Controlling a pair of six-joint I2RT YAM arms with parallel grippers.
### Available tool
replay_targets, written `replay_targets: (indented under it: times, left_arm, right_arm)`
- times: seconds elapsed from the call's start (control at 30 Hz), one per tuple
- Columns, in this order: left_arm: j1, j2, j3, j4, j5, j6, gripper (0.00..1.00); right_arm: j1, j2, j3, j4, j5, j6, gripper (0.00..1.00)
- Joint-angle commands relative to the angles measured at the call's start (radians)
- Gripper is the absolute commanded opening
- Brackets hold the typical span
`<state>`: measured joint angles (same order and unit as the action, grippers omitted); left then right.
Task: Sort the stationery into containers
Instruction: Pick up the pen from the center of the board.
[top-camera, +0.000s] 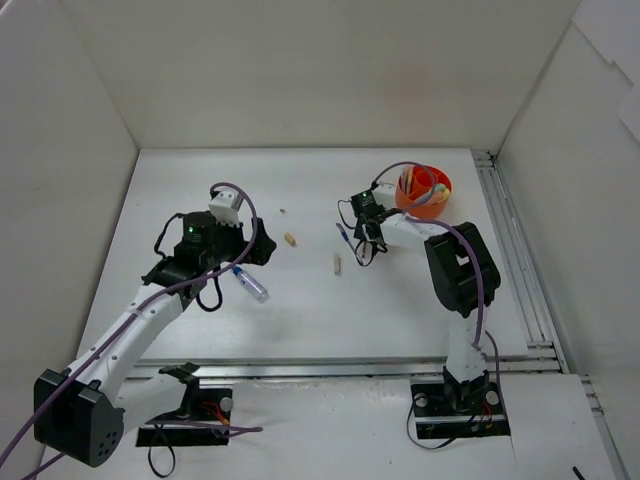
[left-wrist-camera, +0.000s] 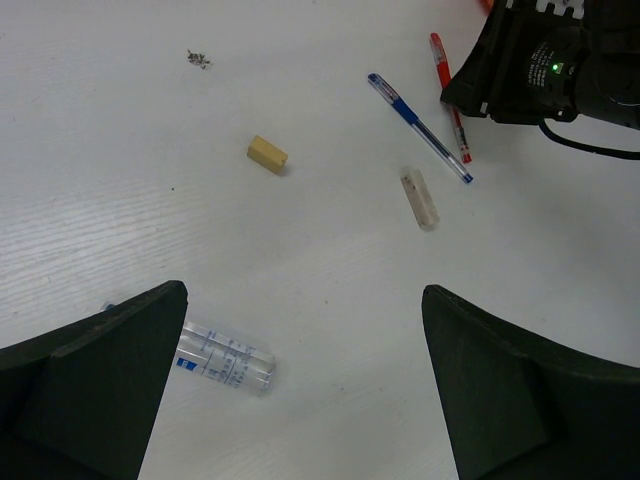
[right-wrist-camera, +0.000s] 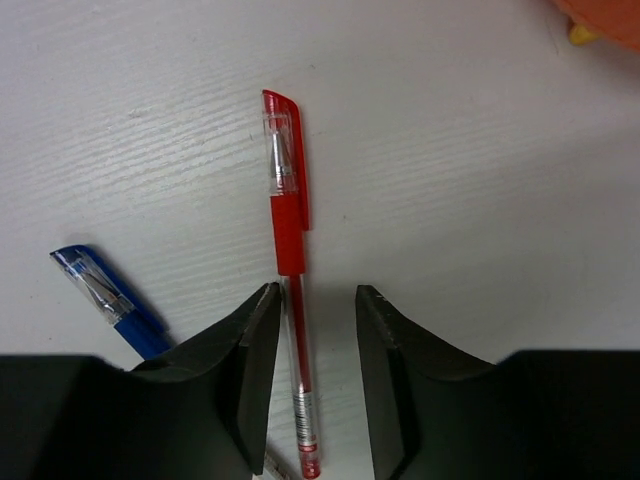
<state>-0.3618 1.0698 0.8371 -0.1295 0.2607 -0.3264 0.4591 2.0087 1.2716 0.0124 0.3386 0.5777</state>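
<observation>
right gripper (right-wrist-camera: 314, 296) low over the red pen (right-wrist-camera: 288, 222), left gripper (left-wrist-camera: 305, 296) wide open above the clear tube (left-wrist-camera: 226, 363).
the right fingers stand parted either side of the red pen's barrel, not clamped on it; the blue pen (right-wrist-camera: 108, 298) lies just beside it, both towards the far right of the bench, near the orange pot (top-camera: 426, 211) at the far right corner, which holds several slim items. a beige stub (left-wrist-camera: 267, 155) and a pale stub (left-wrist-camera: 420, 198) lie mid-bench; the tube rests left of centre.
</observation>
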Motion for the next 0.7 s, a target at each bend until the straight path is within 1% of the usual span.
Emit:
replay_targets:
  times: [0.0, 0.1, 0.2, 0.37, 0.43, 0.47, 0.5, 0.53, 0.57, 0.6, 0.67]
  left_arm:
    - [-0.006, -0.001, 0.046, 0.039, -0.009, -0.005, 1.0]
    - [-0.006, 0.001, 0.048, 0.048, 0.0, -0.003, 1.0]
    - [-0.006, 0.016, 0.06, 0.048, 0.009, -0.003, 1.0]
    - [-0.006, 0.027, 0.071, 0.057, 0.051, 0.004, 1.0]
    - [-0.006, 0.032, 0.074, 0.057, 0.054, 0.001, 1.0]
    - [-0.006, 0.03, 0.074, 0.06, 0.063, 0.0, 1.0]
    - [-0.006, 0.03, 0.074, 0.064, 0.074, 0.0, 1.0]
    - [-0.006, 0.027, 0.074, 0.07, 0.087, 0.001, 1.0]
    - [-0.006, 0.028, 0.074, 0.08, 0.109, 0.003, 1.0]
    - [-0.006, 0.03, 0.08, 0.083, 0.118, 0.003, 1.0]
    - [-0.017, 0.038, 0.088, 0.088, 0.133, 0.0, 1.0]
  right_arm:
    - [0.003, -0.007, 0.025, -0.006, 0.022, 0.031, 0.32]
    - [0.003, -0.013, 0.015, -0.006, 0.034, 0.027, 0.2]
    - [0.003, -0.031, 0.0, -0.006, 0.04, 0.014, 0.12]
    - [0.004, -0.099, 0.0, -0.003, 0.027, -0.107, 0.0]
    - [0.01, -0.143, -0.049, 0.035, 0.02, -0.163, 0.0]
    - [0.013, -0.168, -0.076, 0.11, 0.01, -0.185, 0.0]
    - [0.015, -0.227, -0.107, 0.15, -0.033, -0.223, 0.0]
    - [0.016, -0.258, -0.174, 0.194, -0.064, -0.242, 0.0]
    - [0.018, -0.29, -0.207, 0.284, -0.094, -0.26, 0.0]
    - [0.021, -0.356, -0.274, 0.329, -0.181, -0.31, 0.0]
    - [0.026, -0.408, -0.322, 0.418, -0.287, -0.369, 0.0]
